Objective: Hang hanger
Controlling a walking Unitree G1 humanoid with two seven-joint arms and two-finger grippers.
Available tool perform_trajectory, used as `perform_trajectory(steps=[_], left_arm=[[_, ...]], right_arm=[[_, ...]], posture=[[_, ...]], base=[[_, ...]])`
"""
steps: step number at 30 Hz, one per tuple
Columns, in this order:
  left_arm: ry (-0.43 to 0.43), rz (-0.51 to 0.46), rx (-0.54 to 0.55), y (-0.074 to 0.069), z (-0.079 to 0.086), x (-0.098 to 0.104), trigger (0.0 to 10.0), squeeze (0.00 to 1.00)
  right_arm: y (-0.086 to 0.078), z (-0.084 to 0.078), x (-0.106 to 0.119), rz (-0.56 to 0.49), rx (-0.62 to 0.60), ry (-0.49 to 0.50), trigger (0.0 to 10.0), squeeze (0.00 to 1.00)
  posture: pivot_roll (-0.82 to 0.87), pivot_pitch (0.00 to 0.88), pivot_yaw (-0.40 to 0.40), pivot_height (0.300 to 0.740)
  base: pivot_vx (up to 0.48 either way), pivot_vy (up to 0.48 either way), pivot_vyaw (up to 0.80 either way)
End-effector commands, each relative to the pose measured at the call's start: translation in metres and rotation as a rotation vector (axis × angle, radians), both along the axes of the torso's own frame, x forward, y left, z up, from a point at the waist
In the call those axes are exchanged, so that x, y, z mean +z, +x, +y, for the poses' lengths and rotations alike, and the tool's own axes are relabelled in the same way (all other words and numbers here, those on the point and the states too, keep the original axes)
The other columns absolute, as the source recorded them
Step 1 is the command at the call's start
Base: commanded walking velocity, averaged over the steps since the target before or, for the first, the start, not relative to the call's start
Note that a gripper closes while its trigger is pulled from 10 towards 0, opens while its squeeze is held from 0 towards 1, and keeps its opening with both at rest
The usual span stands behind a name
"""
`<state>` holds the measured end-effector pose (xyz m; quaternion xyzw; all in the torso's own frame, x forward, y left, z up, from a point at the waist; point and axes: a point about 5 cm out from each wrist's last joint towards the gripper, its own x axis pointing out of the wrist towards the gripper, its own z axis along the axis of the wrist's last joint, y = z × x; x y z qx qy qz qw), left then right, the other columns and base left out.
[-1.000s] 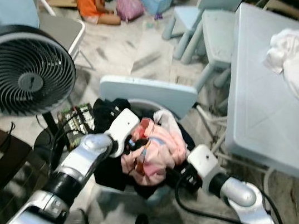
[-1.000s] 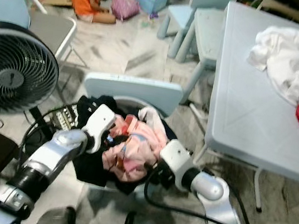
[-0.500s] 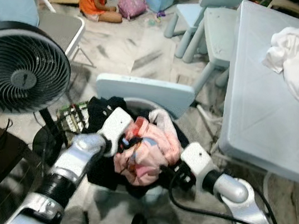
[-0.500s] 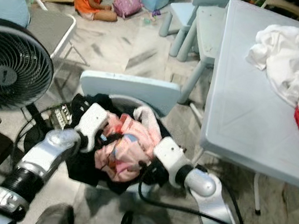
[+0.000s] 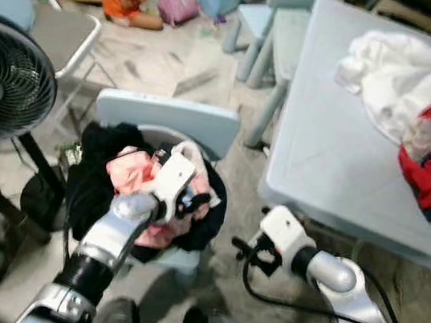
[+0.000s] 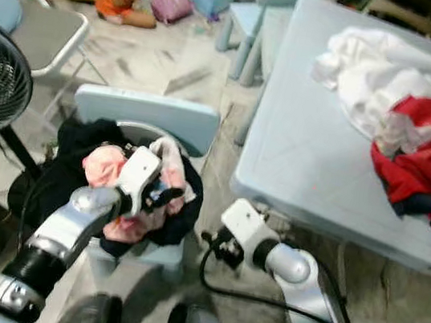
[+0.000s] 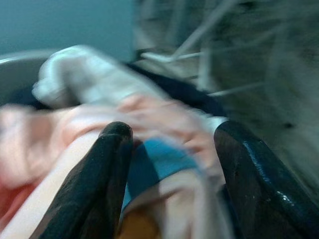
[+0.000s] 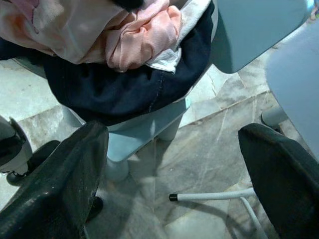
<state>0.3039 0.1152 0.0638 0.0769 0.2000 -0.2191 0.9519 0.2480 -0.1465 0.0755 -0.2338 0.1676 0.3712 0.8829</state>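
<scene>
The left gripper [image 7: 169, 149], fingers spread, noses into the pink garment [image 5: 136, 178] heaped on the small chair [image 5: 169, 118]; the right gripper [image 8: 174, 174] hangs open nearby; no hanger identifiable; next, locate and grasp it.

The left gripper [image 5: 197, 201] rests on pink clothes [image 5: 133, 178] heaped on a pale blue chair [image 5: 168, 122]. The right gripper [image 5: 244, 251] hangs beside that chair, below the table [image 5: 321, 157] edge.
</scene>
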Motion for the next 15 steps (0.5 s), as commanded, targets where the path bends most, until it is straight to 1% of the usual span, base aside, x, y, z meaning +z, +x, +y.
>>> perform_trajectory(steps=[1, 3, 6, 12, 15], left_arm=[[0.006, -0.023, 0.115, 0.001, 0.016, 0.001, 10.0, 0.00], [0.004, -0.023, 0.175, 0.000, 0.024, 0.000, 10.0, 0.00], [0.009, -0.032, 0.300, -0.006, 0.046, -0.002, 10.0, 0.00], [0.012, -0.059, 0.386, -0.006, 0.056, 0.000, 10.0, 0.00], [0.016, -0.060, 0.390, -0.007, 0.055, 0.000, 10.0, 0.00]], right_arm=[[0.002, -0.001, 0.002, -0.016, -0.006, 0.007, 10.0, 0.00], [0.003, -0.002, 0.003, -0.022, -0.015, 0.015, 10.0, 0.00], [0.007, -0.003, 0.005, -0.039, -0.039, 0.025, 10.0, 0.00], [0.010, 0.000, 0.007, -0.050, -0.033, 0.041, 10.0, 0.00], [0.010, 0.001, 0.008, -0.055, -0.025, 0.046, 10.0, 0.00]], posture=[[-0.06, 0.150, -0.074, 0.740], [-0.06, 0.150, -0.075, 0.740], [-0.06, 0.148, -0.078, 0.740], [-0.05, 0.141, -0.083, 0.740], [-0.05, 0.141, -0.083, 0.740]], base=[[0.000, 0.000, 0.00], [0.000, 0.000, 0.00], [0.000, 0.000, 0.00], [0.000, 0.000, 0.00], [0.000, 0.000, 0.00]])
